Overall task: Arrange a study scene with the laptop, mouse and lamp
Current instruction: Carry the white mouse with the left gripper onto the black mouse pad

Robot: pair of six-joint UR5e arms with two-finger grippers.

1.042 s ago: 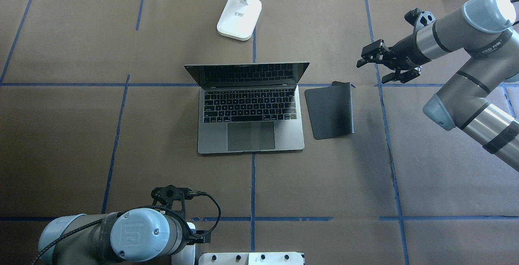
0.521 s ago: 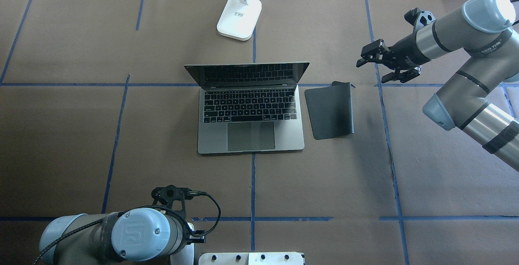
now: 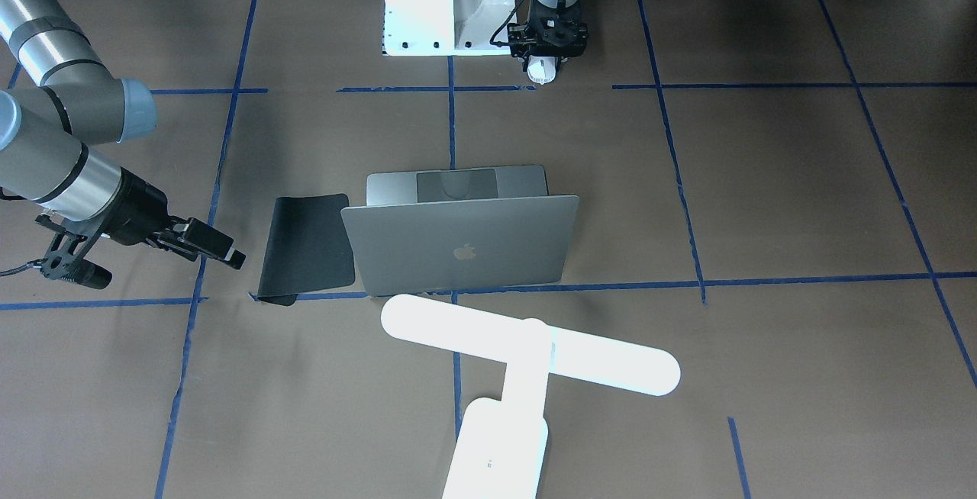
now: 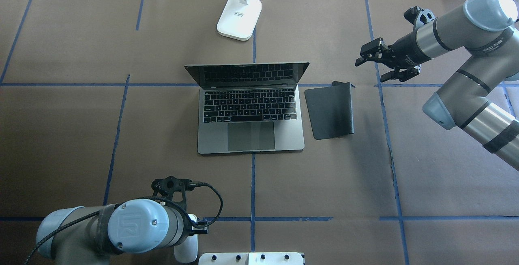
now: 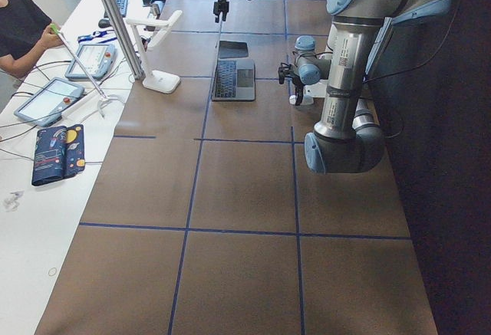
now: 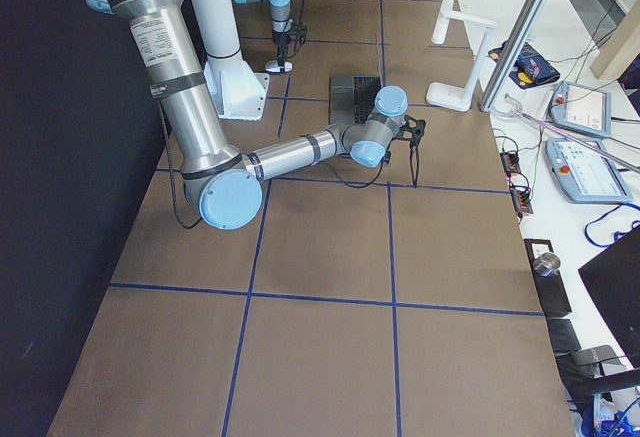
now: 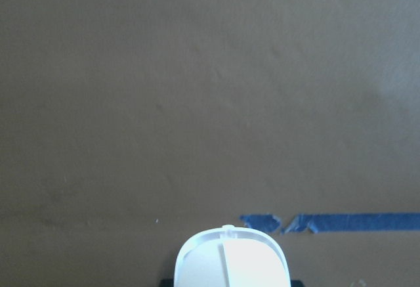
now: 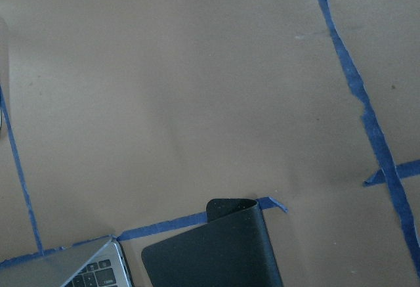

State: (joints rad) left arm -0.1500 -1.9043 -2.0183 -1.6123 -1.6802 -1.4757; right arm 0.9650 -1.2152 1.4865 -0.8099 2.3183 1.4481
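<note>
So the small flat white oval mouse [image 3: 540,69] isn't placed yet. It's back by the robot's base, and the left gripper [image 3: 546,47] looks clamped on it. The thin grey-silver laptop [image 4: 251,115] sits open mid-table, with the white T-shaped desk lamp [image 3: 527,354] behind it and the black rectangular mat [image 4: 330,111] alongside. The right gripper [image 4: 371,71] hangs empty, fingers apart.
</note>
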